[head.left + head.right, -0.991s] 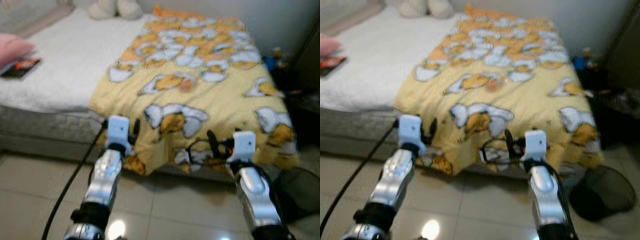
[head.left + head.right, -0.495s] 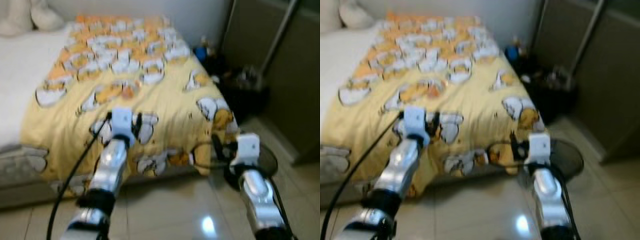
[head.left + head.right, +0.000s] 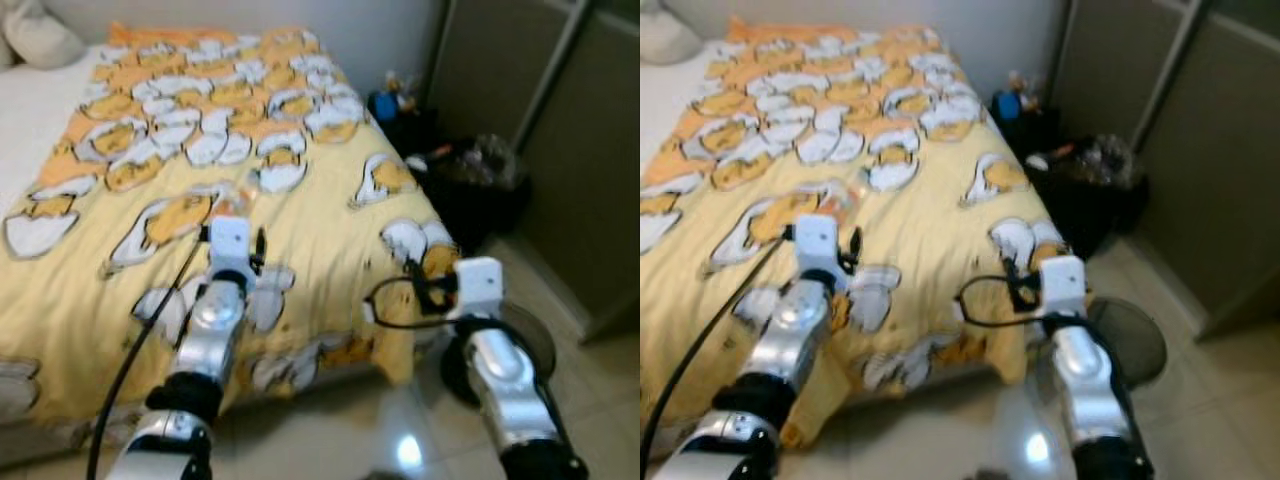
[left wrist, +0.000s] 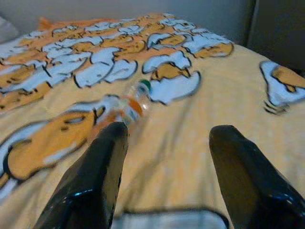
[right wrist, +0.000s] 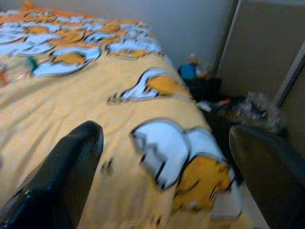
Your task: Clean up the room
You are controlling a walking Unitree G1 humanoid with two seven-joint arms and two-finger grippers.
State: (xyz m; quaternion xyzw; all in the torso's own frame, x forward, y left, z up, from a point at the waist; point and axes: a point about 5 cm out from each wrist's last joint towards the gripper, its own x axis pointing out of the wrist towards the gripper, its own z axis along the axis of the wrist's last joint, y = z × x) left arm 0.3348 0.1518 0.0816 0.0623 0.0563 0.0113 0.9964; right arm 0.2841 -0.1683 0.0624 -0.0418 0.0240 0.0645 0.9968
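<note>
Both eye views look forward and down from the head onto the bed [image 3: 300, 150] and share nearly the same scene. Each wrist view looks low along its fingers over the yellow blanket [image 4: 190, 124], very near.

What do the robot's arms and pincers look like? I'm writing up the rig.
Both arms are shiny silver with black joints and a white block at each wrist. A black cable runs along the left arm; another loops by the right wrist. The left pincer and right pincer each have two glossy black fingers.
</note>
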